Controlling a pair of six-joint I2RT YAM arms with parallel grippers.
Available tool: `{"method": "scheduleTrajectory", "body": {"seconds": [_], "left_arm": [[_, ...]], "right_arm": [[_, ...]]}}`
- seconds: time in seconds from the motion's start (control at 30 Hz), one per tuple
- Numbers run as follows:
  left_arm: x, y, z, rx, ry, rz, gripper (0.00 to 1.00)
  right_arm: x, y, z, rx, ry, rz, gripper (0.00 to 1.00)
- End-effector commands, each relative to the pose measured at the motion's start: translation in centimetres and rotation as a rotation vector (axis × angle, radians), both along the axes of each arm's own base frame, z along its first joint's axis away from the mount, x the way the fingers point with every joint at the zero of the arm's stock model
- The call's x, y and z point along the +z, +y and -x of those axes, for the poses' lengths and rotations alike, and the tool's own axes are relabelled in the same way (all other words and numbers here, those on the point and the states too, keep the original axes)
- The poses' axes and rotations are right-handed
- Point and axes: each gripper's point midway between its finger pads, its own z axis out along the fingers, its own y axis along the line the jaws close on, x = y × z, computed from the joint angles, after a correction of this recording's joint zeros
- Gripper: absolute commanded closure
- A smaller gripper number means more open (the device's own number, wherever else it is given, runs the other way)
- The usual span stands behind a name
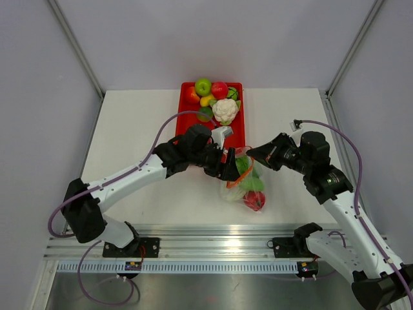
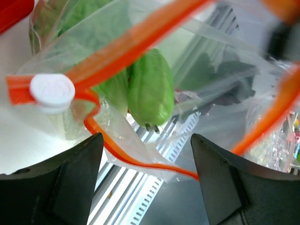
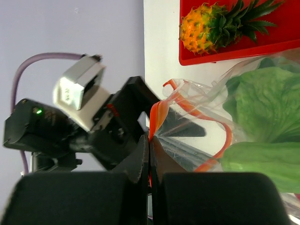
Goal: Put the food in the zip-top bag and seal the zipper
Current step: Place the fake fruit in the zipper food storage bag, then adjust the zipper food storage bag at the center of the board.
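The clear zip-top bag [image 1: 237, 188] lies on the table in front of the red tray, its mouth lifted. Inside it show the red tomato piece [image 1: 254, 201] and green lettuce [image 1: 250, 181]; lettuce also shows in the left wrist view [image 2: 151, 89] and the right wrist view [image 3: 265, 101]. My right gripper [image 3: 150, 140] is shut on the orange-red zipper [image 3: 158, 115] at one end. My left gripper [image 2: 145, 140] is open, and the zipper strip [image 2: 140, 40] and its white slider [image 2: 52, 90] lie just ahead of its fingers. Both grippers [image 1: 231, 169] [image 1: 253, 154] meet at the bag's top.
The red tray [image 1: 242, 119] stands behind the bag with a white cauliflower [image 1: 225, 110], a green apple [image 1: 203, 86] and other toy fruit. A pineapple [image 3: 206, 27] lies in the tray near the bag. The table's metal front rail runs below the bag.
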Motion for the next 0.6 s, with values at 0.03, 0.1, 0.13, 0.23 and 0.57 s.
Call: {"method": "scheduleTrajectory", "body": {"seconds": [0.03, 0.1, 0.13, 0.23, 0.57], "left_arm": [[3.9, 2.0, 0.7, 0.017, -0.124, 0.04, 0.2], [4.2, 2.5, 1.0, 0.022, -0.133, 0.043, 0.18], [4.6, 2.9, 1.1, 0.029, -0.143, 0.047, 0.19], [4.4, 3.8, 0.8, 0.077, -0.165, 0.034, 0.41], [0.6, 2.7, -0.3, 0.101, -0.143, 0.015, 0.89]], "right_arm": [[2.7, 0.3, 0.0, 0.016, -0.091, -0.023, 1.0], [2.6, 0.4, -0.2, 0.017, -0.088, -0.022, 1.0], [2.6, 0.5, -0.1, 0.02, -0.085, -0.022, 1.0], [2.8, 0.4, -0.2, 0.017, -0.092, -0.022, 1.0], [2.7, 0.4, 0.0, 0.024, -0.088, -0.015, 1.0]]}}
